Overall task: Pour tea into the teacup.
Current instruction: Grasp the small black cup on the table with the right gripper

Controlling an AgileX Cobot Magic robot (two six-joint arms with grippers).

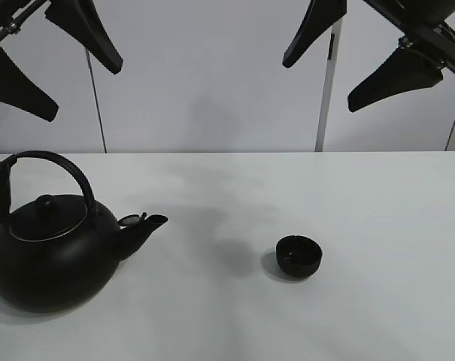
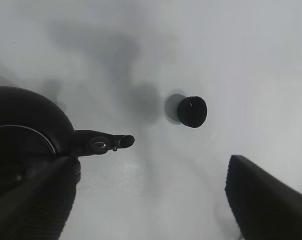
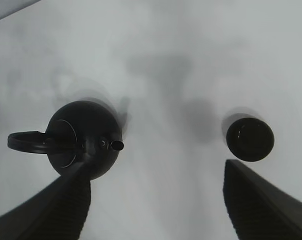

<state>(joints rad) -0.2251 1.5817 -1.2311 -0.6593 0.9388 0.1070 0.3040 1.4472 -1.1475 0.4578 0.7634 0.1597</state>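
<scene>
Plain white counter (image 1: pixel 377 203), small matte-black teacup (image 1: pixel 299 256) sitting upright, mouth up, round and bowl-like so no real long axis. It's on the spout side of the big round black kettle (image 1: pixel 50 259), apart from it. Left gripper (image 1: pixel 83 90) and right gripper (image 1: pixel 320 86) hang overhead, jaws wide, empty.

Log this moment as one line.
left fingers: open, raised, empty | right fingers: open, raised, empty | cup: upright on table | kettle: upright, untouched, spout toward cup

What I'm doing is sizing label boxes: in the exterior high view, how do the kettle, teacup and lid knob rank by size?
1. kettle, by far the largest
2. teacup
3. lid knob, clearly smaller than the teacup
</scene>
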